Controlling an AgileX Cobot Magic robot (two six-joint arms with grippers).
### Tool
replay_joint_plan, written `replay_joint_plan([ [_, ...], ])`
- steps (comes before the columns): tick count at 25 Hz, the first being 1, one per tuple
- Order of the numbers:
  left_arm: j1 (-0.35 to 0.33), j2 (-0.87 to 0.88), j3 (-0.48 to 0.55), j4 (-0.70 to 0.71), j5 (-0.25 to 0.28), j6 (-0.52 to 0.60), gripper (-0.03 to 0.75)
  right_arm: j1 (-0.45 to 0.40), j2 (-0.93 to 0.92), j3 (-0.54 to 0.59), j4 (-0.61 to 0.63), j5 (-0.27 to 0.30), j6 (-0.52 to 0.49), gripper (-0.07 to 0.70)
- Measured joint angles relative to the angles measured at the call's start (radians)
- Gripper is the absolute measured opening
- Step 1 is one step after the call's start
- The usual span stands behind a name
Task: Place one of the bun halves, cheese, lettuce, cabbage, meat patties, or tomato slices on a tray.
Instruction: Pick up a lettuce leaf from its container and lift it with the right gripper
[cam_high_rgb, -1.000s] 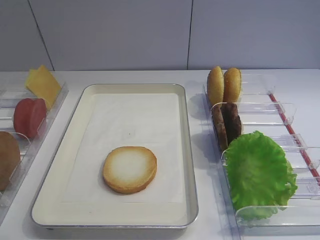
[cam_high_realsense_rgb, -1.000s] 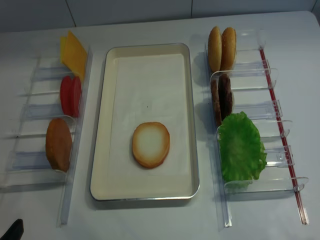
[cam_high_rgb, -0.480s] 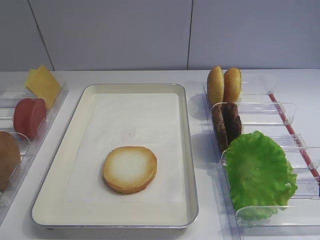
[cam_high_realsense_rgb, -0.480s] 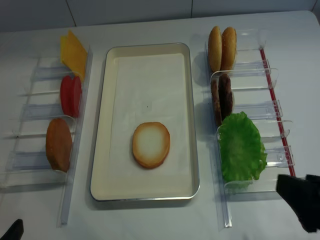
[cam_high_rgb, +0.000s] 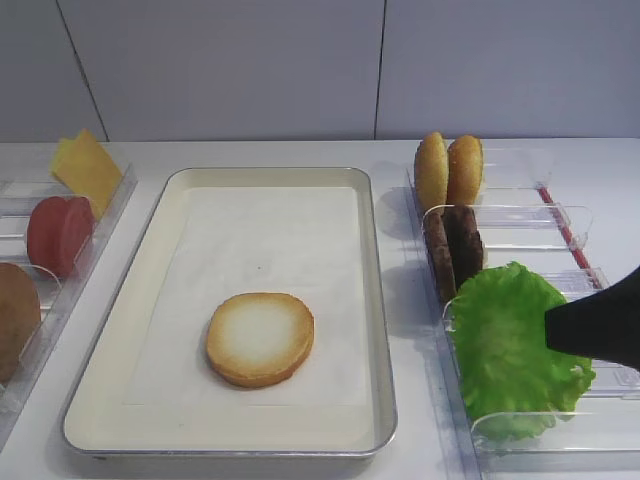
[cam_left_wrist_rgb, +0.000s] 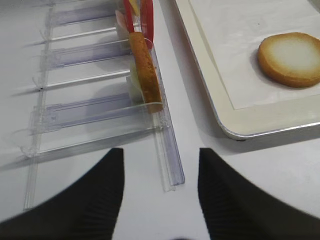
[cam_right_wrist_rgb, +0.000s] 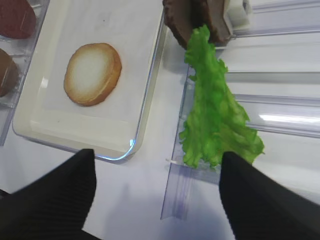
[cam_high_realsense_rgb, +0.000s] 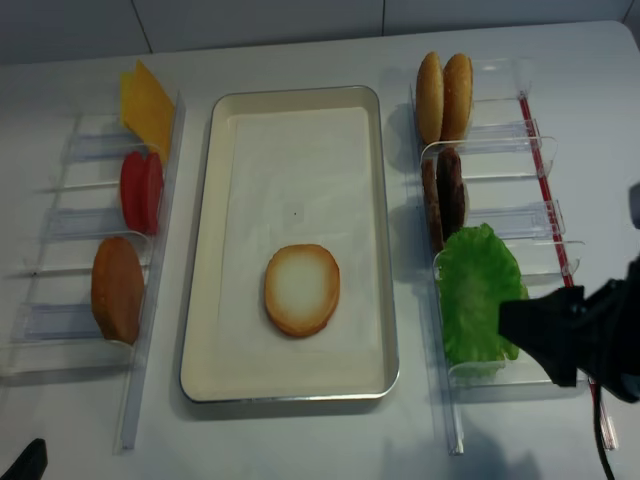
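Observation:
One bun half lies cut face up on the paper-lined tray. In the right rack stand the lettuce, two meat patties and two more bun halves. The left rack holds cheese, tomato slices and a bun half. Cabbage is out of view. My right gripper is open and empty, low beside the lettuce, its right finger by the leaf's near edge. It shows dark at the right in the high view. My left gripper is open over bare table.
Clear plastic racks flank the tray on both sides, with thin upright dividers. A red strip runs along the right rack's outer side. The left rack's near end lies just ahead of my left gripper.
My right gripper has come in from the lower right to the lettuce's outer side, its jaws spreading wider. The food and the left gripper have not moved.

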Motion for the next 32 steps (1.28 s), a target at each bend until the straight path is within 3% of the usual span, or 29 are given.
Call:
replay_joint_plan([
  [11,0.0,0.0,0.0,0.0,0.0,0.0,0.347,0.0,0.207,0.0,0.153,-0.071,-0.235,0.507],
  [32,0.0,0.0,0.0,0.0,0.0,0.0,0.347,0.0,0.237,0.0,0.088,-0.089,-0.286,0.507],
])
